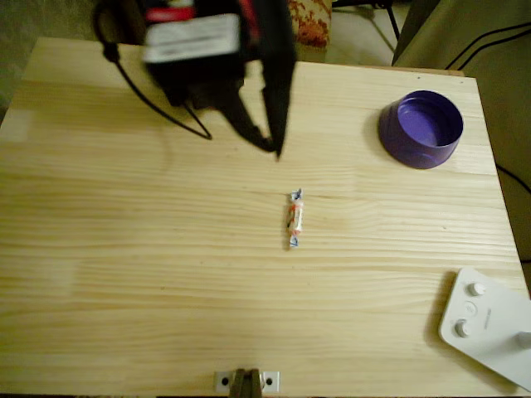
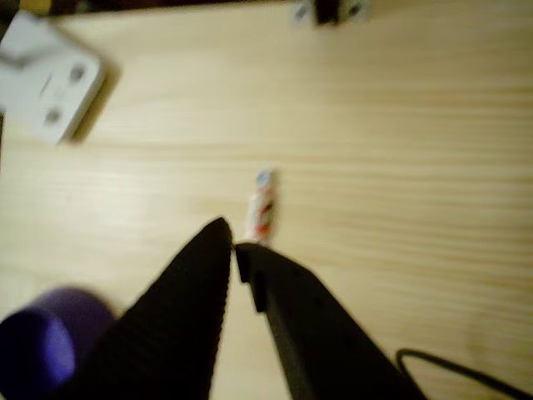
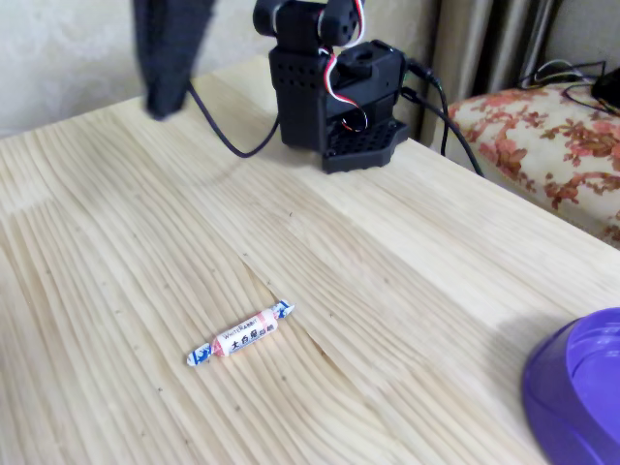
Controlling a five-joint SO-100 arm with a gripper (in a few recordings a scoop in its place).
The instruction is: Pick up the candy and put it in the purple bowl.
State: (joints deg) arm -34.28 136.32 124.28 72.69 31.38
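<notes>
White-wrapped candy [image 1: 295, 219], orange-red middle, bluish twisted ends, lies alone mid-table. Gripper [image 2: 234, 242] above it, jaws together, empty. Purple bowl [image 1: 421, 129] sits far right; wrist view blurry.

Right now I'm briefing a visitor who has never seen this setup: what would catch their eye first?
Probably the candy, alone on bare wood mid-table. Next, the purple bowl near the far right corner in the overhead view, empty inside. Then the black gripper hanging above the table short of the candy, fingers nearly together.
</notes>
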